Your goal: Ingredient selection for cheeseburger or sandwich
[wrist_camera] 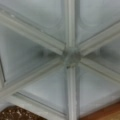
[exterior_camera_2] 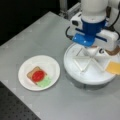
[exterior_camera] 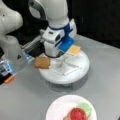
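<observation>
- Toast (exterior_camera: 42,62) lies at the rim of the divided white tray (exterior_camera: 80,71), jutting over its edge, off to a front view's left of the gripper (exterior_camera: 56,53); in a front view a brown edge of it (exterior_camera_2: 115,51) peeks out past the wrist on that view's right.
- We see the gripper low over the tray's middle in both front views, but the wrist housing hides its tips, so we cannot tell whether they are apart, together or clamped on anything.
- From the wrist view we look straight down at the hub (wrist_camera: 71,57) where the tray's dividers meet; no fingertips show, and brown and orange corners sit at the bottom edge.
- Cheese (exterior_camera: 74,50) rests on the tray's rim just beside the gripper, toward a front view's right.
- Well apart from the gripper, a paper plate (exterior_camera_2: 51,63) on the bench (exterior_camera_2: 42,32) already holds a toast slice (exterior_camera_2: 31,72) with a red disc (exterior_camera_2: 38,75) on it and a green disc (exterior_camera_2: 45,81) beside and partly under the red.
- We judge these pieces light, stiff and thin, and probably smooth enough to slip; taking the toast across two opposite edges seems safest, since its flat face offers little purchase.
</observation>
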Controlling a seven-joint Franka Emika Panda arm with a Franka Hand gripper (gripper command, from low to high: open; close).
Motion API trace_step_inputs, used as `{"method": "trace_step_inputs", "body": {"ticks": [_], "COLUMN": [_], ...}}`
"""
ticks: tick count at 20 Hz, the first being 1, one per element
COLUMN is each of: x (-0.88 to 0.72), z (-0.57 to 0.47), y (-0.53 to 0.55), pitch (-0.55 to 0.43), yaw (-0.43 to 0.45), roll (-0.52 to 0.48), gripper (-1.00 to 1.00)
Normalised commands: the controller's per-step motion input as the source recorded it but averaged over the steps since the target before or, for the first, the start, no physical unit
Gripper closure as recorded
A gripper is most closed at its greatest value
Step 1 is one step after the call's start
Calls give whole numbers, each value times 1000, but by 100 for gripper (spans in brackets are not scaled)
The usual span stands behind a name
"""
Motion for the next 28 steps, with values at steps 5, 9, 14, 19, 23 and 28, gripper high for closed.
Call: {"method": "trace_step_inputs", "body": {"ticks": [5, 9, 14, 19, 23, 28], "x": [-129, -128, -91, -93, -131, -164], "z": [-204, -153, -227, -336, -313, -225], "y": [-49, -31, 18, 75, 94, 126], "pitch": [-212, -185, -215, -207, -187, -191], "yaw": [15, 37, 56, 58, 64, 52], "roll": [-23, -6, 31, 16, 8, -35], "gripper": [-100, -100, -100, -100, -100, -100]}}
